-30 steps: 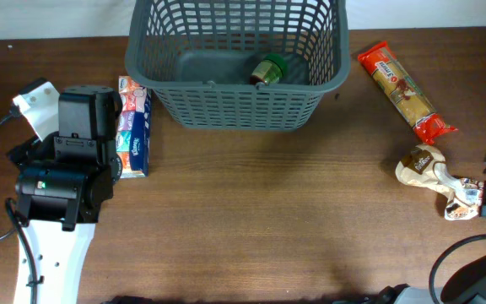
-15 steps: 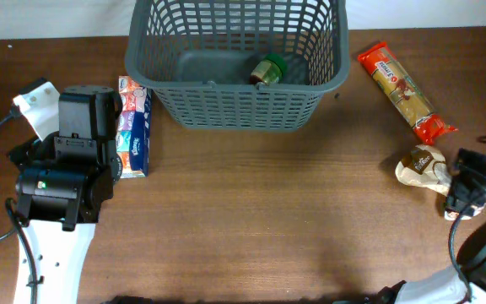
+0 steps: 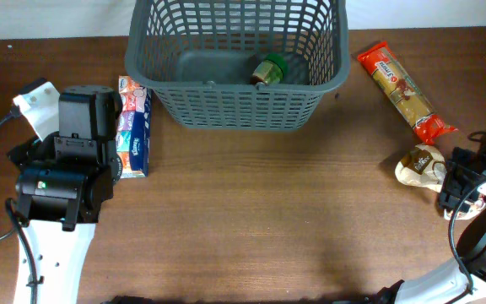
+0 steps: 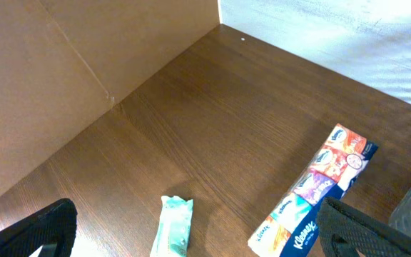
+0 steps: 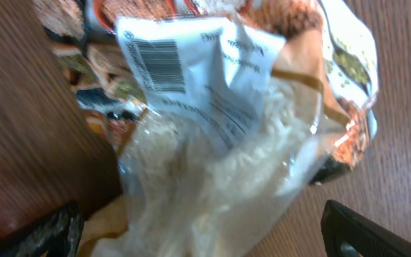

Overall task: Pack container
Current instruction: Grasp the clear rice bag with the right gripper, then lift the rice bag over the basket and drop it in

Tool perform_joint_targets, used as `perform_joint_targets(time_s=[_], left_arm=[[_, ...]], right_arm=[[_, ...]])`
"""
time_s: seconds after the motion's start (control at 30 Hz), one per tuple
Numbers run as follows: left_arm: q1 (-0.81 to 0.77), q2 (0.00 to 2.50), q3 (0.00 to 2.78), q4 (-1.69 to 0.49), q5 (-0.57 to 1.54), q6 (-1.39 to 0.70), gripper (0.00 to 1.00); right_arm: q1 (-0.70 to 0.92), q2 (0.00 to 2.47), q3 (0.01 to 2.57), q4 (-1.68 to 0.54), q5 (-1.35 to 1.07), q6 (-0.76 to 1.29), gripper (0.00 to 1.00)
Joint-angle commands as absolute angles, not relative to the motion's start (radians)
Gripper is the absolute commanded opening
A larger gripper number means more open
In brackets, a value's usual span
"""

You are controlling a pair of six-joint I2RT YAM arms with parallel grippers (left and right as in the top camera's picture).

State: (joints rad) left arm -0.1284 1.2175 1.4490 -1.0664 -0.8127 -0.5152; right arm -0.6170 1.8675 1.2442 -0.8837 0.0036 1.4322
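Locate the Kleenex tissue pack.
Overhead view: the Kleenex tissue pack lies flat on the table, on its left side, just left of the container's front-left corner.

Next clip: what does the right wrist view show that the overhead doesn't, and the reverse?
Only the right wrist: the barcode label on the crumpled bag, and pale contents behind its clear film. Only the overhead: the container with a green-lidded jar inside, the long red-ended packet to its right, and the tissue pack to its left. Both: the bag itself, with the right gripper open, a finger on either side of it.
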Motion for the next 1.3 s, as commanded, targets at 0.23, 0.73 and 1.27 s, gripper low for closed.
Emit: perform_joint_targets(time_s=[0.23, 0.73, 1.27], left_arm=[[-0.123, 1.218, 1.459, -1.068, -0.827, -0.499, 1.00], [-0.123, 1.218, 1.459, -1.068, -0.827, -0.499, 1.00], [-0.123, 1.218, 1.459, -1.068, -0.827, -0.499, 1.00]], right_arm=[[-0.612, 1.930, 1.235, -0.873, 0.073, 1.424, 0.99], [-0.612, 1.987, 1.235, -0.854, 0.114, 1.338, 0.99], [-0.627, 1.985, 1.287, -0.763, -0.119, 1.131, 0.04]])
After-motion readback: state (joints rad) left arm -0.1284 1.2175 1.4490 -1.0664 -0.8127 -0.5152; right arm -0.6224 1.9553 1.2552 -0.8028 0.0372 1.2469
